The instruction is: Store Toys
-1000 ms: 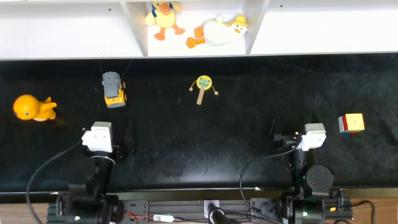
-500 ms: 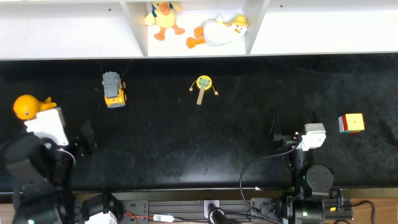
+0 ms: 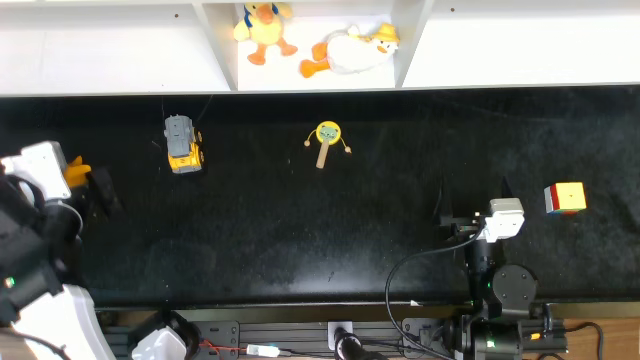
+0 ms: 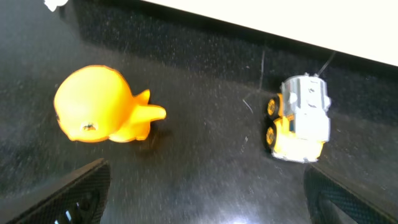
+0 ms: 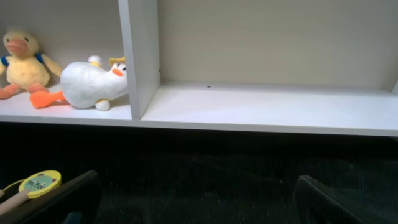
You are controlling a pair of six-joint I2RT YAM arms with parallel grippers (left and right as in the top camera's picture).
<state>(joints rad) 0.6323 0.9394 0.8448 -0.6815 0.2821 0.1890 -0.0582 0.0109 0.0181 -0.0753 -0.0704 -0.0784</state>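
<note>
- left gripper (image 3: 98, 190): raised, tilted downward, positioned left of the toy truck (image 3: 182, 145); fingers (image 4: 87, 186) spread wide, nothing between them.
- right gripper (image 3: 447, 215): raised, level, well right of the toy truck; fingers (image 5: 62, 199) spread wide, nothing between them.

The orange duck (image 4: 102, 113) looks like smooth, shiny plastic or rubber, and the toy truck (image 4: 300, 118) is duller plastic. The counter (image 4: 205, 180) is matt black, kinda grainy. My fingers (image 4: 78, 193) are matt black too. The shelf (image 5: 267, 106) is smooth white.

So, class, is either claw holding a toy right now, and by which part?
Nothing is held. The left claw is open near the orange toy without touching it; the right claw is open and empty too.
</note>
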